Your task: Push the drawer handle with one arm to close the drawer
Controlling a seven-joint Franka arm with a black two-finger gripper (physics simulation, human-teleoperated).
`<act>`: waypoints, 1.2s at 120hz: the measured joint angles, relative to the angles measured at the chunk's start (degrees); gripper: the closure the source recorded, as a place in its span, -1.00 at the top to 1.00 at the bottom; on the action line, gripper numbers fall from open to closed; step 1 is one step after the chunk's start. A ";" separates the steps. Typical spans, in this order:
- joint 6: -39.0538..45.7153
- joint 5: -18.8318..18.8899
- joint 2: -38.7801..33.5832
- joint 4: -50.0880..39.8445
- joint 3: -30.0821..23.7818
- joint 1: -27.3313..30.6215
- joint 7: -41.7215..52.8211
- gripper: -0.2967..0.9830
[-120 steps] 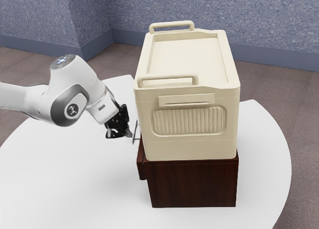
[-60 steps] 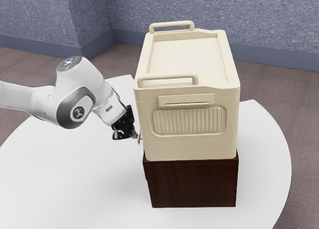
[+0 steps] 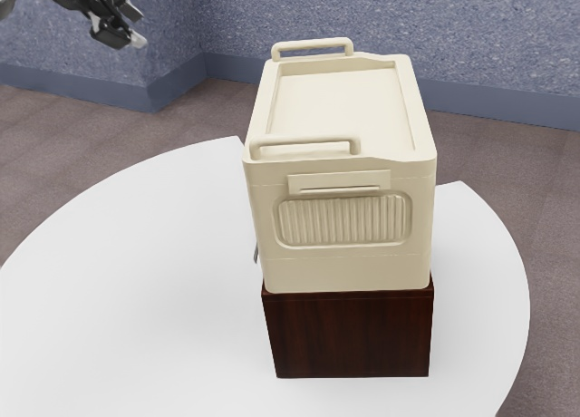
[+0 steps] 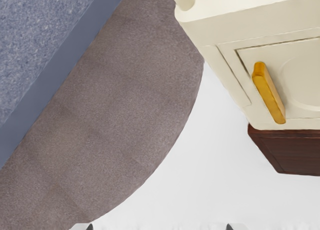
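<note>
Tool [image 3: 135, 38] well apart from cream cabinet [image 3: 340, 267], brown drawer [image 4: 302, 154] closed, tool is open

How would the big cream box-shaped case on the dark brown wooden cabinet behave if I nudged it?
The case would probably stay stiff: its walls and edges run straight, without sagging. Its flat sides and squared lower edge suggest sliding rather than rolling. Pushed high, it might tip, as it stands tall above the cabinet.
</note>
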 joint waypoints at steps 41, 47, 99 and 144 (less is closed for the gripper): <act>-32.40 5.73 1.12 23.12 5.91 12.32 -26.63 0.40; -35.50 5.90 1.17 24.76 3.35 12.17 -29.66 0.42; -58.03 6.71 2.01 22.06 1.95 12.31 -47.73 0.49; -58.03 8.76 -0.77 14.93 1.82 12.09 -55.98 0.50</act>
